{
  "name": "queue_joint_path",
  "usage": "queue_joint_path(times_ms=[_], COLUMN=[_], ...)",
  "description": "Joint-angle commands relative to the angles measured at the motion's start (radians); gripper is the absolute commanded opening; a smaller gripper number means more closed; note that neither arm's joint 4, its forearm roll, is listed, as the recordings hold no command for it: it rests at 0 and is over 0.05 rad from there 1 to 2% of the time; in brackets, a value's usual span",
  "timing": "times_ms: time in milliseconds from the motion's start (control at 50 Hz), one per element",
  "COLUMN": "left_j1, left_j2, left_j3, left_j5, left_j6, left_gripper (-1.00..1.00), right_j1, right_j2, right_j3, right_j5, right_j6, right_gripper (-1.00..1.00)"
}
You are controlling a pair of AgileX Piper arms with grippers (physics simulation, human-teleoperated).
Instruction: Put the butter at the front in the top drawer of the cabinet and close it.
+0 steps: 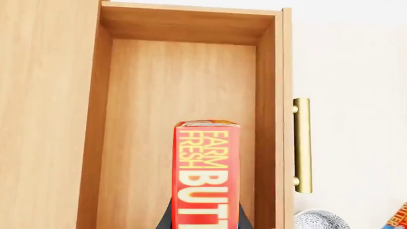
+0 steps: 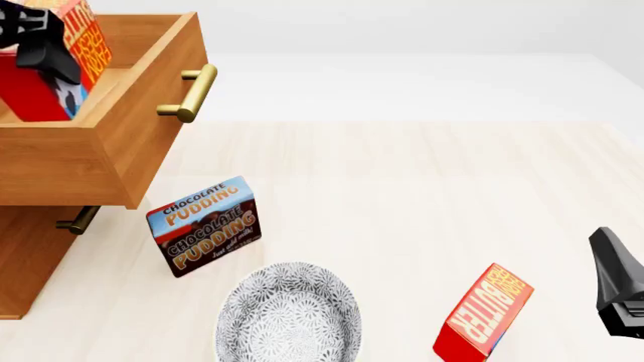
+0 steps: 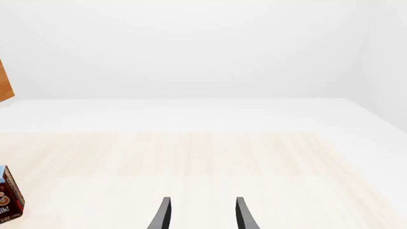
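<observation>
1. At far left of the front view: cabinet, light-brown wood, cut off by the left edge, so its full width cannot be seen.
2. Pulled well out from it: top drawer, open, brass bar handle facing right; its left part runs out of frame.
3. Just beneath, mostly hidden under the open drawer: lower drawer's handle, only a short brass stub showing.
4. Over the open drawer: left gripper, clamped on the butter; only dark fingers visible, the arm itself cropped by the top-left corner.
5. Butter held inside the drawer's outline, red carton with a blue patch at its lower side; whether it touches the drawer floor cannot be told.
6. In the left wrist view: same carton end-on, lettered "FARM FRESH BUTT", the rest cut off at the edge, dark fingers showing at both lower sides against the drawer's bare floor.
7. Right of the cabinet on the table: chocolate pudding box, tilted, standing apart from the cabinet.
8. Near it, toward the front edge: patterned grey bowl, bottom rim cropped.
9. Further right: second butter carton, leaning, lower corner cut off.
10. At far right: right gripper, mostly out of frame; in its own wrist view fingers spread apart, gripping nothing, only their tips visible over bare table.
</observation>
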Motion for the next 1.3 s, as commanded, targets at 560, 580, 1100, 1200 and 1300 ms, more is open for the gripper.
queue_joint_path(times_ms=[560,580,1100,1200,1300], left_j1=[0.106,0.095,0.082,0.077,0.072], left_j2=[0.129,0.135,0.168,0.172,0.179], left_j3=[-0.083,-0.088,-0.089,-0.095,-0.099], left_j5=[0.000,0.000,0.000,0.000,0.000], left_j6=[0.074,0.065,0.051,0.049,0.048], left_gripper=[-1.00,-1.00,-1.00,-1.00,-1.00], right_j1=[0.000,0.000,0.000,0.000,0.000], right_j2=[0.000,0.000,0.000,0.000,0.000], right_j3=[0.001,0.001,0.001,0.001,0.001], right_j5=[-0.002,-0.001,-0.001,-0.001,-0.001], right_j6=[-0.001,-0.001,-0.001,-0.001,-0.001], right_gripper=[1.00,1.00,1.00,1.00,1.00])
